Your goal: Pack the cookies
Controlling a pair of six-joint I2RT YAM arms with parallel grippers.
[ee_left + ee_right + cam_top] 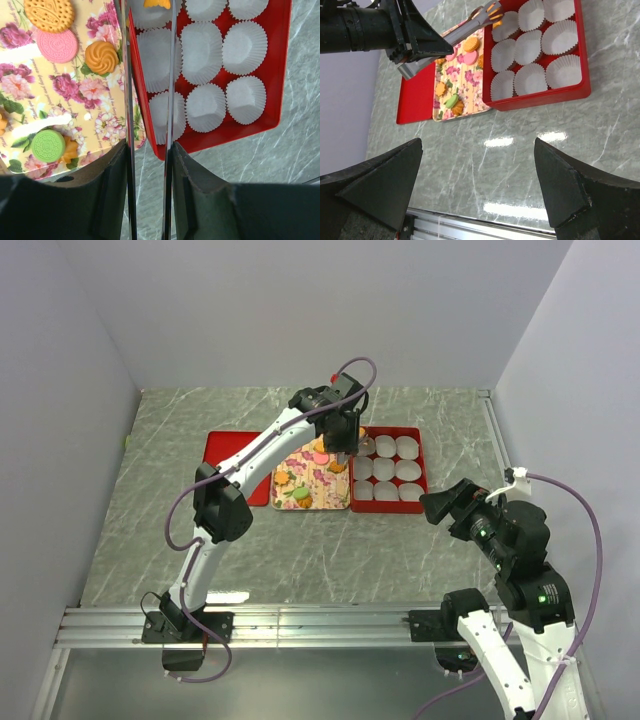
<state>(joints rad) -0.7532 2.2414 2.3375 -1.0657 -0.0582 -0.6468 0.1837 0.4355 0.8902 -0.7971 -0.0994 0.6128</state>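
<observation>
**Grey marble counter, one cookie carried to the box's far corner**

On the counter, the orange cookie is pinched at the tips of metal tongs. It sits at the edge of the far-left paper cup in the red box. Whether it touches the paper cannot be told. The tongs' long axis runs straight out from the left hand, so the cookie lies directly ahead of that hand, and the drop looks to turn on the tips being centred over that cup.

The other cookies lie on the floral tray, just beside the box on its left; all the cups in view are unfilled.

The left hand is clamped narrow on the tongs' handles, its arm stretched far forward. The right hand hangs wide apart, holding nothing, near the box's right side, well short of it.
</observation>
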